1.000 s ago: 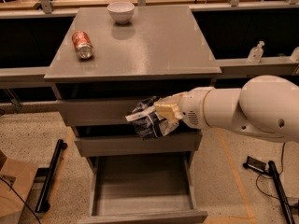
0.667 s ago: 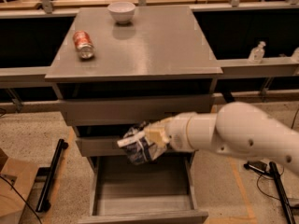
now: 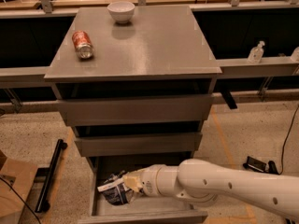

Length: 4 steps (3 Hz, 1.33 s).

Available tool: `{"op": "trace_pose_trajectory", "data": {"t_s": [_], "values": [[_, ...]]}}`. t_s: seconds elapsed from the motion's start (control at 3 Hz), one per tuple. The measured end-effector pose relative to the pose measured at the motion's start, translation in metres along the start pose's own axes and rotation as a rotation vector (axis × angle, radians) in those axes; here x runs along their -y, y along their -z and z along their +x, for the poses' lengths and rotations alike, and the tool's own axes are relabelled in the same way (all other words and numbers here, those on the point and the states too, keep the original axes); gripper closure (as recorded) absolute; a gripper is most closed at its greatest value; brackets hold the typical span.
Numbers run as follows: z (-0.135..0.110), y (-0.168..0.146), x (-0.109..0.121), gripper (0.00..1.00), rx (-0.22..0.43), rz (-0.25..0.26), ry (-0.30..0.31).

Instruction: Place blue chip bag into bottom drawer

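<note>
The blue chip bag [image 3: 115,191], dark and crumpled with silvery patches, is inside the open bottom drawer [image 3: 149,213] at its left side. My gripper [image 3: 125,185] reaches into the drawer from the right on a white arm and is shut on the bag. I cannot tell whether the bag rests on the drawer floor. The two upper grey drawers are closed.
A red soda can [image 3: 82,44] lies on its side at the cabinet top's left. A white bowl [image 3: 121,11] stands at the back. A black bar [image 3: 51,174] and a cardboard box [image 3: 14,188] are on the floor to the left, cables on the right.
My gripper has carried the bag down and to the left, from in front of the middle drawers into the open bottom drawer.
</note>
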<state>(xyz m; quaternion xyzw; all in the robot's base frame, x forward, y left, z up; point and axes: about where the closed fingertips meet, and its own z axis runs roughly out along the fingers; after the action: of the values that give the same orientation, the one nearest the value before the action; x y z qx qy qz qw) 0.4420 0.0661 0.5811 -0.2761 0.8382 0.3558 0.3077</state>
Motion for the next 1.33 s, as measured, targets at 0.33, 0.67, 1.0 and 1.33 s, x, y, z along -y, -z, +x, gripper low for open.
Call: {"op": "trace_pose_trajectory", "data": {"t_s": [0.33, 0.67, 1.0, 1.33], "values": [[0.023, -0.022, 0.022, 1.00, 0.020, 0.025, -0.089], [0.033, -0.030, 0.023, 1.00, 0.013, 0.010, -0.138], [0.029, -0.052, 0.049, 1.00, 0.031, -0.017, -0.136], [0.008, -0.076, 0.096, 1.00, 0.073, -0.023, -0.122]]}}
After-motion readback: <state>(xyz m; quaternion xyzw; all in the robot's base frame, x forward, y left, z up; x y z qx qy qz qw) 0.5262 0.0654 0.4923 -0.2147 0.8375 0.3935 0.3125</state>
